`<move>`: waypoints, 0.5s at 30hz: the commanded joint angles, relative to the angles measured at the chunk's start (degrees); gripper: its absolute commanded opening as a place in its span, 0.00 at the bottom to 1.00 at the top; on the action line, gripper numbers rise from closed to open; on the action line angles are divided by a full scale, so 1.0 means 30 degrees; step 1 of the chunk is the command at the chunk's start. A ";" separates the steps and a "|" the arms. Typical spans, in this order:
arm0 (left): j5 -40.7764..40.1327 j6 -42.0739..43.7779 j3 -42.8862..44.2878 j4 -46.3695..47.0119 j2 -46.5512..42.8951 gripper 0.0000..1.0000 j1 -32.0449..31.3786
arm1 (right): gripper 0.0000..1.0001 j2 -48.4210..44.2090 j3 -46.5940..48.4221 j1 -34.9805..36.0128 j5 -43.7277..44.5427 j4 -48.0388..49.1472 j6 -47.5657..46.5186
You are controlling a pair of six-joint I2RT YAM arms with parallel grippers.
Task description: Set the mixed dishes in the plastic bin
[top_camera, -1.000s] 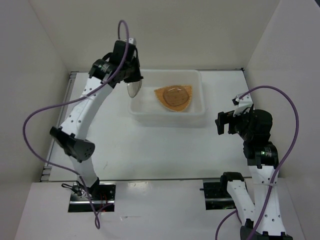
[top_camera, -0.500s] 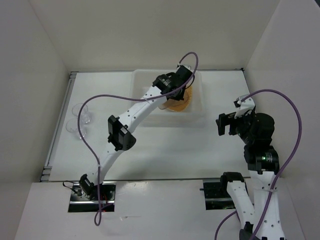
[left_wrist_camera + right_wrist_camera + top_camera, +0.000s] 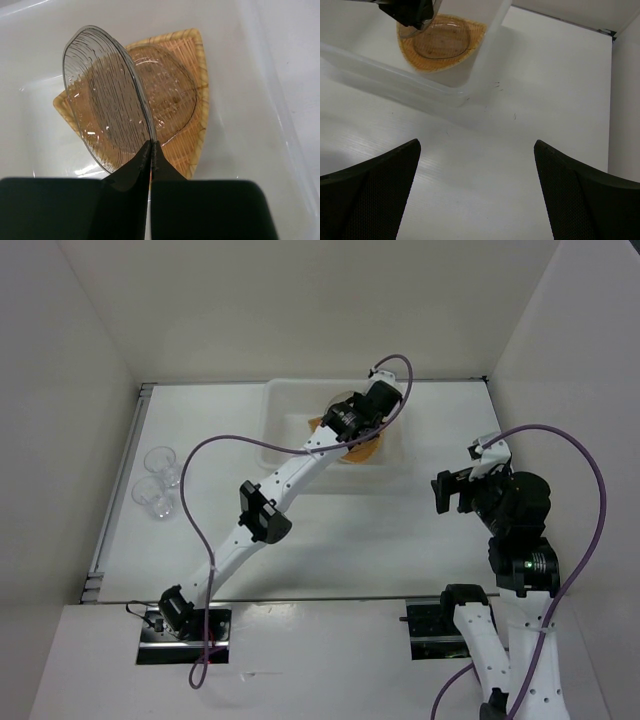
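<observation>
Change since earlier frames: the left arm has been swung from the bin's left rim to a spot over the tray, and two tumblers near the desk's (image 3: 330,540) left edge have been uncovered by that swing.
Left pincer (image 3: 151,145): clamped edge-on upon the rim of a smoky saucer (image 3: 105,100), which is held steeply tilted inside the plastic bin (image 3: 275,390).
Right pincer (image 3: 476,145): jaws spread wide, nothing held; parked over the desk to the right of the bin.
Bin contents: an orange woven tray (image 3: 195,100) is seen flat on the floor, with a second saucer (image 3: 167,95) resting on it.
Contact: whether the held saucer touches the one below cannot be told.
Outstanding: the clear tumblers (image 3: 160,458) are stood side by side, well apart from the bin.
Step in hand: depositing of the held saucer, judged near release.
Next move: the saucer should be tipped toward flat, lowered close over the second saucer, then let go gently; a drop from this tilt is judged likely to clatter or roll. The tumblers would be fetched afterwards.
</observation>
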 commanded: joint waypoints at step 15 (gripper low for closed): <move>-0.0551 0.0802 0.1681 0.1654 0.2386 0.07 -0.0197 | 0.98 -0.0138 -0.0293 0.0387 0.0672 0.1263 0.0457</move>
